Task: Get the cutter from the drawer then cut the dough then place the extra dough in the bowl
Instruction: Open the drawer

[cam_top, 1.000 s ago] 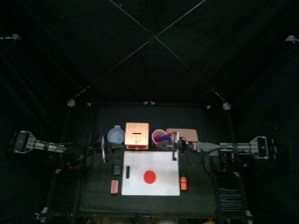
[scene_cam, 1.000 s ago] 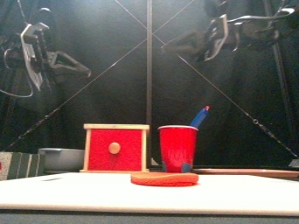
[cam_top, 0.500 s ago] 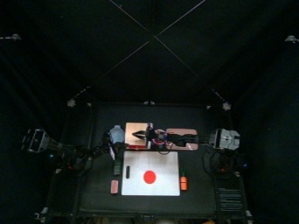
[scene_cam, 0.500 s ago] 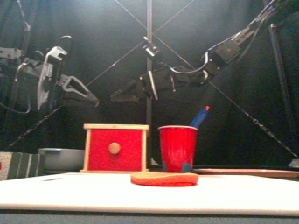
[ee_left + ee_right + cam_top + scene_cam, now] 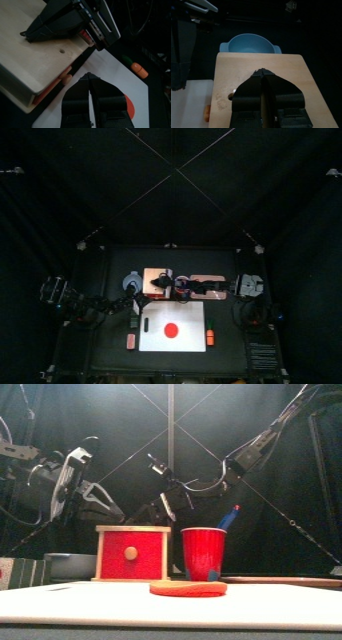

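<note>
The pale wooden box [image 5: 158,280] with its red drawer front [image 5: 132,553] stands behind the white cutting board [image 5: 174,316]. A flat red dough disc [image 5: 171,330] lies on the board. My right gripper [image 5: 261,73] hovers shut just above the box top [image 5: 271,67], reaching in from the right [image 5: 164,284]. My left gripper [image 5: 88,76] is shut too, hanging near the box's front left corner [image 5: 138,299] over the board's edge. No cutter is visible. The blue-grey bowl [image 5: 131,281] sits left of the box.
A red cup [image 5: 203,552] with a blue knife stands right of the box. A small pink piece lies left of the board and an orange toy carrot right of it. The two grippers are close together above the box.
The right arm has swung in from the right and come down over the box. The left arm has moved in and down toward the box's front left corner.
</note>
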